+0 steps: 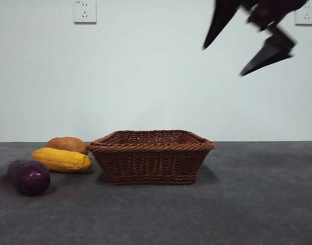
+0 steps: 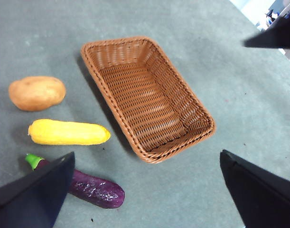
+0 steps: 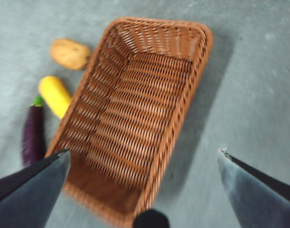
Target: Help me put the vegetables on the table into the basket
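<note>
Purple and glossy, the long eggplant [image 1: 28, 177] lies furthest left on the grey table [image 1: 247, 204]. Just beside it we see the yellow corn cob [image 1: 62, 159], then the orange-brown tuber [image 1: 67, 144] behind it. To their right stands the empty reddish-brown wicker basket [image 1: 150, 155] with its braided rim. High at upper right we find the right gripper [image 1: 246, 42], jaws spread. Above the vegetables, the left gripper [image 2: 145, 190] hangs spread too.
</note>
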Motion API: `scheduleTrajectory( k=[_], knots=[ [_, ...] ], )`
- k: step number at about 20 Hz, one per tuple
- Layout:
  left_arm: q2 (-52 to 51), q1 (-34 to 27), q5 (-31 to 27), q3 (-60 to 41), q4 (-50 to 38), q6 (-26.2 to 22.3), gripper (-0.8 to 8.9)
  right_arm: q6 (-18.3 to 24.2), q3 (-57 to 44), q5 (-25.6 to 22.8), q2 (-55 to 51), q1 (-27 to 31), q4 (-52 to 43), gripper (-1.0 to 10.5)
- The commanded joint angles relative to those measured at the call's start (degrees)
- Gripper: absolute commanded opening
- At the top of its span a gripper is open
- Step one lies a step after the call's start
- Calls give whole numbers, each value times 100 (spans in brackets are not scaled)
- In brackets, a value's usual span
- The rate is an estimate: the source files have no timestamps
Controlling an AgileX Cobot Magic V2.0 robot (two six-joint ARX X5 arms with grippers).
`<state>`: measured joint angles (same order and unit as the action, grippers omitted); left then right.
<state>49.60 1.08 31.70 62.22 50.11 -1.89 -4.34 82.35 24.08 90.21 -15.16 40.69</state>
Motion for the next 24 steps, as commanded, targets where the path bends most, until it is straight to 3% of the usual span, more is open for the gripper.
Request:
scheduleTrajectory(
  k=[1, 4, 13, 15, 19, 22, 24],
  knots=[
    [70, 13, -33, 15, -28, 15, 664, -59, 610, -232, 739, -197, 109, 595],
    [151, 13, -177, 15, -31, 15, 664, -59, 1248, -728, 1537, -398, 341, 595],
    [179, 9, -205, 15, -44, 15, 664, -184, 1587, -955, 2959, -553, 275, 587],
    [179, 9, -442, 15, -44, 13, 664, -229, 1585, -957, 3112, -553, 284, 482],
    [195, 9, -623, 15, -39, 15, 664, -334, 1585, -962, 3279, -557, 236, 431],
    [223, 9, -623, 15, -37, 15, 664, -380, 1585, -975, 3333, -629, 201, 243],
    [232, 9, -623, 15, -37, 15, 664, -420, 1585, -970, 3346, -671, 133, 238]
  ],
)
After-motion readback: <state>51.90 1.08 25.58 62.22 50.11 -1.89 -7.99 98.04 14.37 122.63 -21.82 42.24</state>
